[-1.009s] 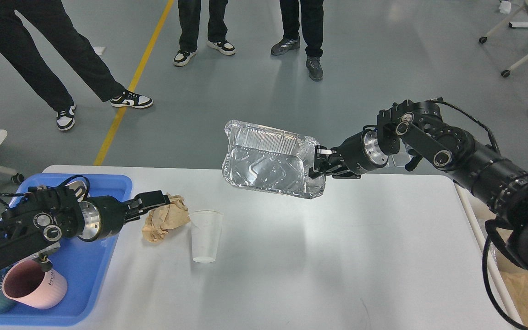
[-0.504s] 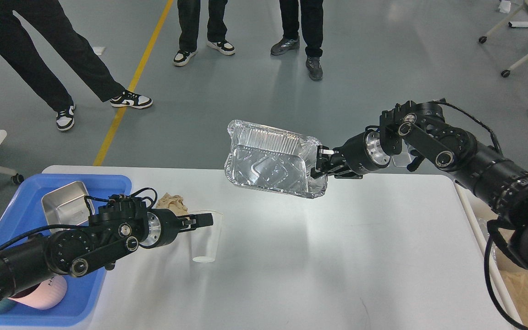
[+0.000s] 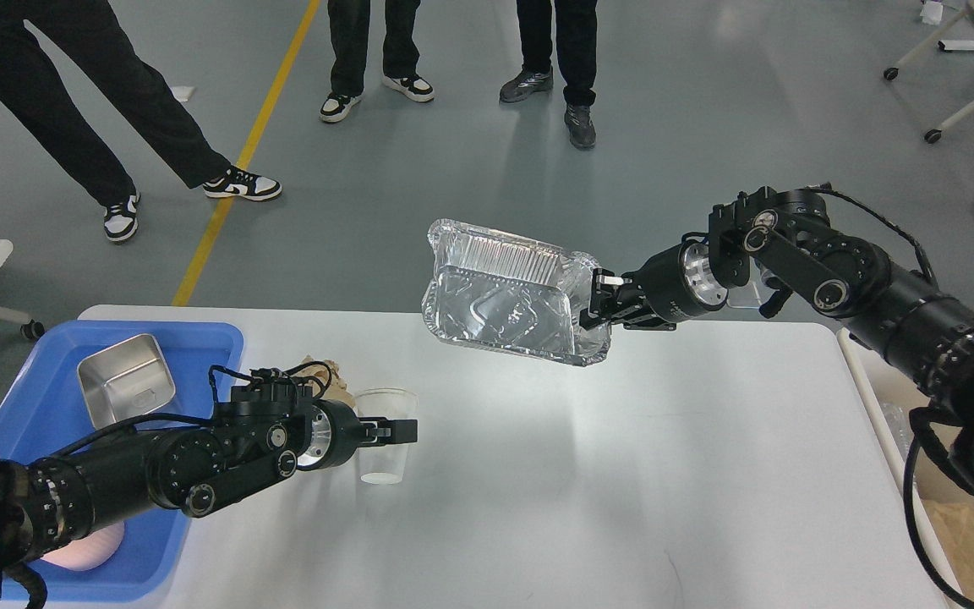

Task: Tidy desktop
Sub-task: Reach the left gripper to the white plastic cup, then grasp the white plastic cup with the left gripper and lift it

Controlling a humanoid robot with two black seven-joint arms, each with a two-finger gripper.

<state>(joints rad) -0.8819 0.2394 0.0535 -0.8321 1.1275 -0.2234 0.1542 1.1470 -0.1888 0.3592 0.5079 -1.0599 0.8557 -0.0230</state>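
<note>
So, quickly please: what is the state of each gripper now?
Left gripper: at the clear plastic cup; open or closed cannot be told.
Right gripper: closed on the rim of the foil tray, held above the desktop.

Two black jointed arms with silver wrist rings, round joint caps and looping black cables.

A tray (image 3: 212, 338) lies at the lower left of the surface (image 3: 580, 474); a cup (image 3: 384, 440) lies on its side right of it, crumpled paper (image 3: 331, 372) just behind.
</note>
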